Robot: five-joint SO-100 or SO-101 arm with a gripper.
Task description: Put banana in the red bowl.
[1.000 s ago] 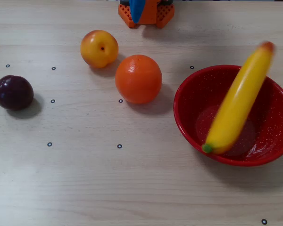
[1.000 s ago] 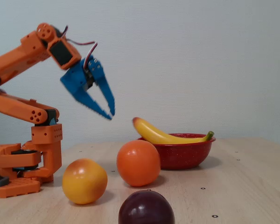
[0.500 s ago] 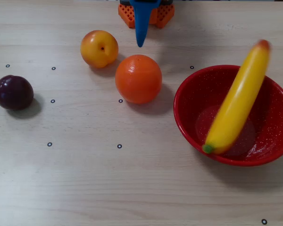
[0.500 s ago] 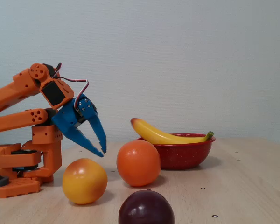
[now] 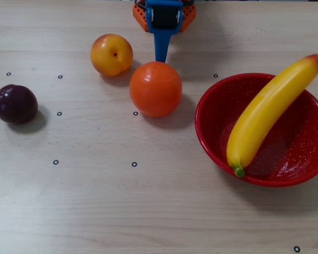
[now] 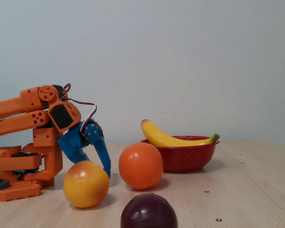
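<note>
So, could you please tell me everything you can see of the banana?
The banana is long, curved, glossy yellow and looks like plastic, with a reddish-orange tip and a small green stem end. It lies across the red bowl, resting on it, with the stem end at the near rim in the overhead view and the tip jutting past the far rim. Nothing else touches it; the fingers are away by the orange.

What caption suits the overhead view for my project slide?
Banana resting across the red bowl, tool empty beside the orange, peach and plum.

Glossy banana (image 5: 265, 114), speckled bowl (image 5: 212, 137)
</note>
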